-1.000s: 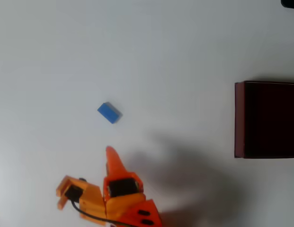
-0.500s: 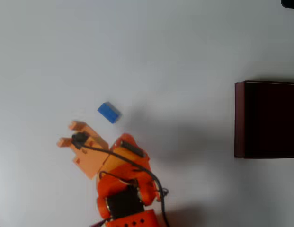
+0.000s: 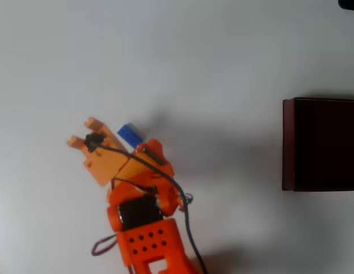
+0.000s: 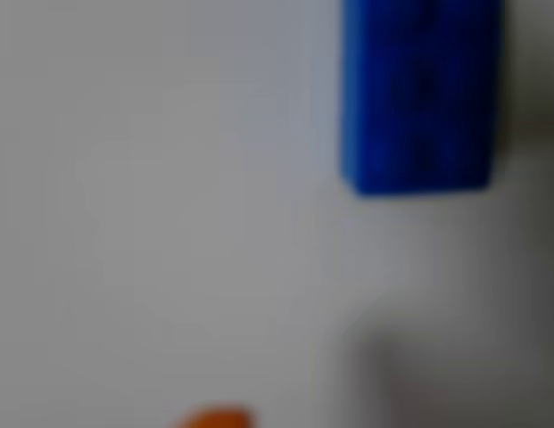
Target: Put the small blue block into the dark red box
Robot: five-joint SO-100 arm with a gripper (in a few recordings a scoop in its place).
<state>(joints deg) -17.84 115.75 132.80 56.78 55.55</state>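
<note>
- Overhead view: my arm (image 3: 143, 228) is reaching up from the bottom edge, left of centre, leaning toward the upper left of the frame.
- My claw (image 3: 117, 142) is sitting over the block (image 3: 129, 134), left of centre in the frame. The block is peeking out just beside the orange finger plate, part of it hidden under me.
- I cannot tell how wide my claw is standing; from above the fingers are blocking their own gap.
- I cannot tell whether I am touching the block or only hanging just above it.
- A black cable (image 3: 159, 180) is looping along my wrist and trailing down toward the bottom edge.
- The box (image 3: 288, 144) is lying at the right edge of the frame, mid-height, cut off by the border, dark inside, well apart from the block and from me.
- The table (image 3: 177, 51) is showing plain white, my shadow spreading to the right of me.
- Wrist view: blurred. The block (image 4: 419, 94) is looming large in the upper right, lying on the table. An orange tip (image 4: 214, 419) is just showing at the bottom edge.
</note>
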